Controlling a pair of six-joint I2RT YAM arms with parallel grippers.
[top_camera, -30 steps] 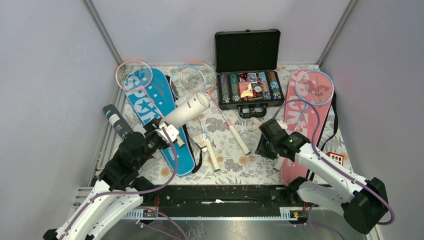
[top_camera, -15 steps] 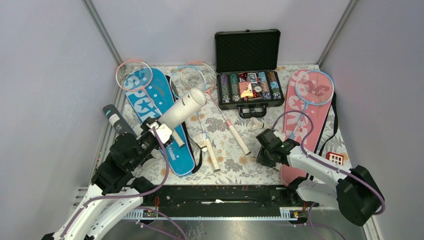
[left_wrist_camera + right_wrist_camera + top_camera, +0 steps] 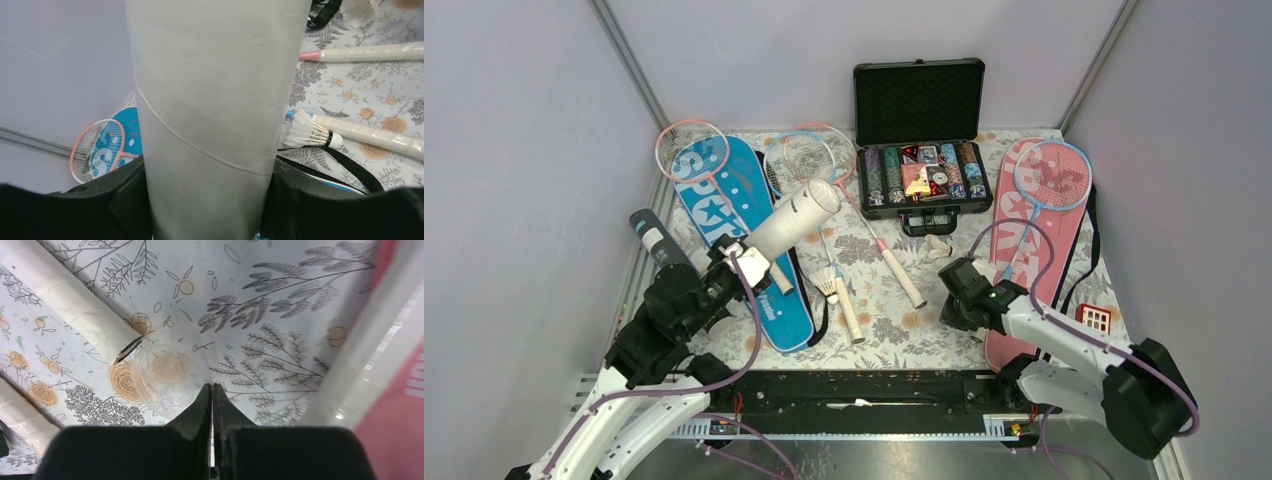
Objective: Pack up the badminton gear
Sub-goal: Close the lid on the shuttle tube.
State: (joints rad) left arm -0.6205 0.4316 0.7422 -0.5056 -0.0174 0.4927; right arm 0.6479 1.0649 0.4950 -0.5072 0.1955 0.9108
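Your left gripper (image 3: 746,262) clamps the tube (image 3: 794,218), tilted above the blue cover (image 3: 724,212); it could slide out. Your right gripper (image 3: 212,389) has its fingers pressed together at the rim of the clear lid (image 3: 167,377) on the cloth (image 3: 280,315). I cannot tell whether they grip it, and thin plastic may pop free.

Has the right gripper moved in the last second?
Yes. The right gripper has drawn back toward the arm bases, farther from the open poker chip case than it was a second ago.
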